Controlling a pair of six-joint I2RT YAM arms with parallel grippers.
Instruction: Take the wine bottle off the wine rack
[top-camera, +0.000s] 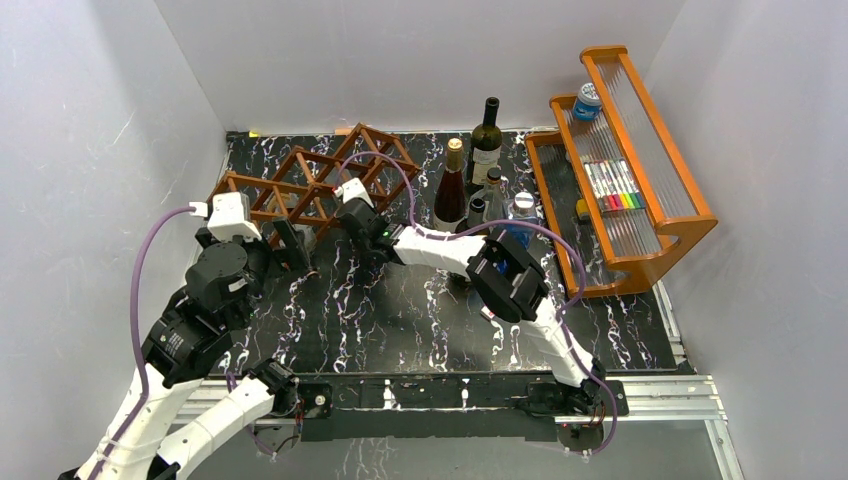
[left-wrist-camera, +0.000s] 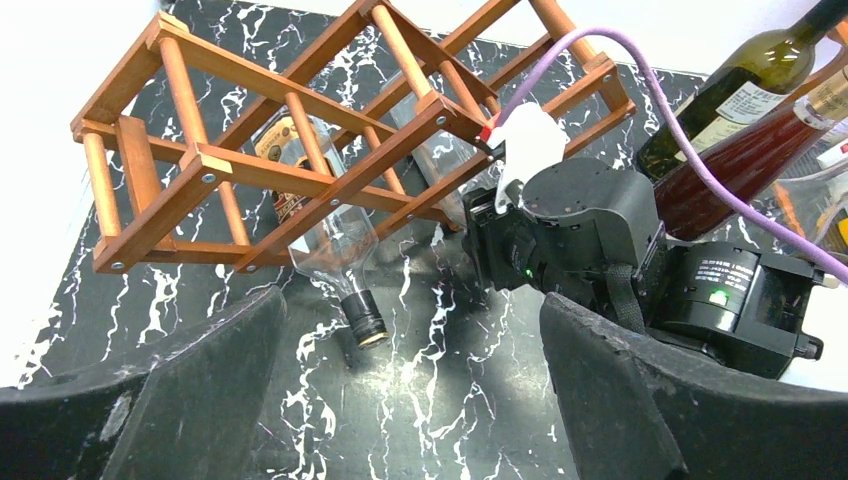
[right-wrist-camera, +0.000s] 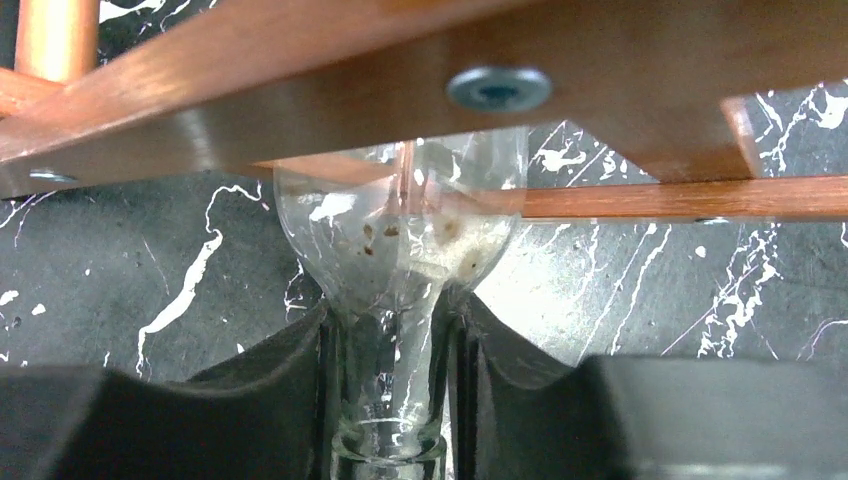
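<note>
The wine rack (top-camera: 320, 178) is a reddish-brown lattice lying at the back left; it also shows in the left wrist view (left-wrist-camera: 290, 150). A clear wine bottle (right-wrist-camera: 400, 240) lies in one of its cells with its neck sticking out under a bar (right-wrist-camera: 560, 60) of the rack. My right gripper (right-wrist-camera: 392, 380) is shut on that neck; it shows in the top view (top-camera: 358, 225). A second clear bottle (left-wrist-camera: 335, 240) with a black cap lies in a cell further left. My left gripper (left-wrist-camera: 410, 400) is open and empty, well above that cap and apart from it.
A dark green bottle (top-camera: 487, 135), a red-brown bottle (top-camera: 452, 185) and smaller bottles (top-camera: 508, 200) stand right of the rack. An orange shelf (top-camera: 630, 150) with ribbed panels stands at the right. Grey walls close the back and sides.
</note>
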